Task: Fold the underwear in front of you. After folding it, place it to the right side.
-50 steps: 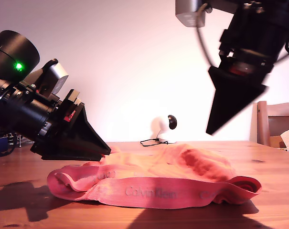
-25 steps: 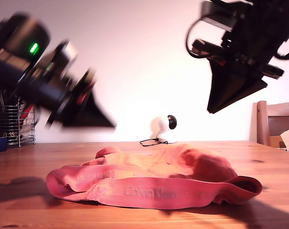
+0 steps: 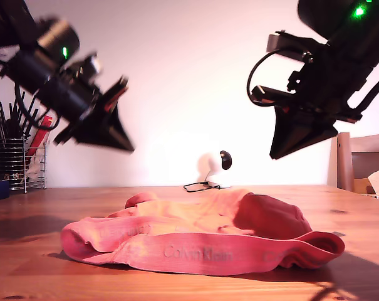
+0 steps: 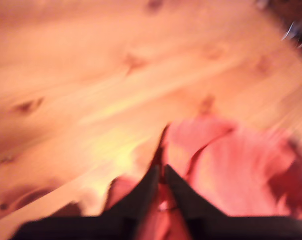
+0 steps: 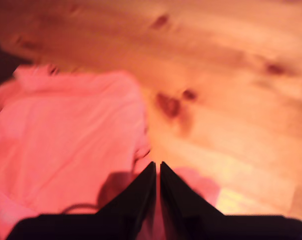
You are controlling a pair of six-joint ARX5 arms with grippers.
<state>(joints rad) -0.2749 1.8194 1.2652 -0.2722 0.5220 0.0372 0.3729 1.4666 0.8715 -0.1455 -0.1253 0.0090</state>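
Underwear (image 3: 202, 244), coral-red, lies crumpled on the wooden table (image 3: 26, 213) near the middle of the exterior view. Its paler waistband (image 3: 195, 253) runs along the near edge with grey "Calvin Klein" lettering, and the cloth is heaped behind it. Nothing touches it. Two black arms hang well above it. One arm (image 3: 92, 119) is at the exterior view's left and blurred; the other arm (image 3: 302, 128) is at that view's right. Each has its pointed black jaws aimed down toward the cloth. The wrist views do not settle which of them is which. My first gripper (image 4: 160, 170) has its jaws drawn together with only a thin slit between them and nothing held; past its tips are the underwear (image 4: 230, 165) and bare knotty table (image 4: 66, 75), all blurred. My second gripper (image 5: 157, 167) is likewise closed up and empty, over the edge of the underwear (image 5: 66, 145) where it meets the table (image 5: 230, 75). At the back of the table stands a small white camera (image 3: 222, 162) with a dark cable. A wire holder of pens (image 3: 14, 157) is at the exterior view's left and a wooden chair (image 3: 361, 160) at its right.
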